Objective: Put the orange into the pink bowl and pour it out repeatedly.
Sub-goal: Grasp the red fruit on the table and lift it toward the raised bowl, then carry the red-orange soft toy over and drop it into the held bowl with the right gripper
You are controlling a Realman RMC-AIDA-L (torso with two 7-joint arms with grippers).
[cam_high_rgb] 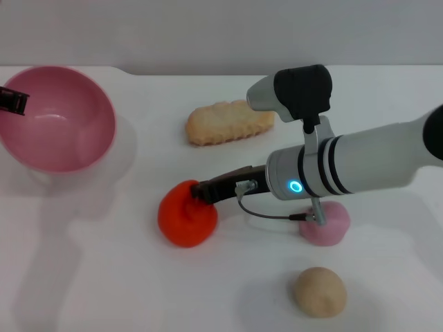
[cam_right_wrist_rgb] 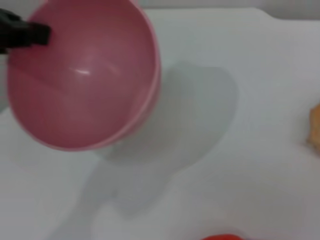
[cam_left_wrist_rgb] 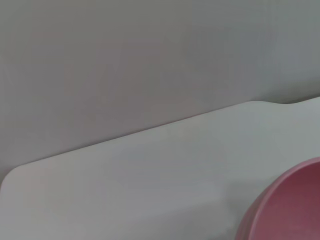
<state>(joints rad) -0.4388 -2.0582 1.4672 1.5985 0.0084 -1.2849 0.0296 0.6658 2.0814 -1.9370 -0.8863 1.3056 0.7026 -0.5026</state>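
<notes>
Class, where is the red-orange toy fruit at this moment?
In the head view, the matte red-orange toy fruit lies on the white table, centre-left, at the right claw, with the pink peach-like fruit to its right.

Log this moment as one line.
right gripper at matte red-orange toy orange | left gripper holding glossy pink plastic bowl tilted, empty

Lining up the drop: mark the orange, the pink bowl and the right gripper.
orange (cam_high_rgb: pixel 181 225), head view, lower front face.
pink bowl (cam_high_rgb: pixel 66 131), head view, inner wall.
right gripper (cam_high_rgb: pixel 201 191), head view, fingertips at the orange's top.
</notes>
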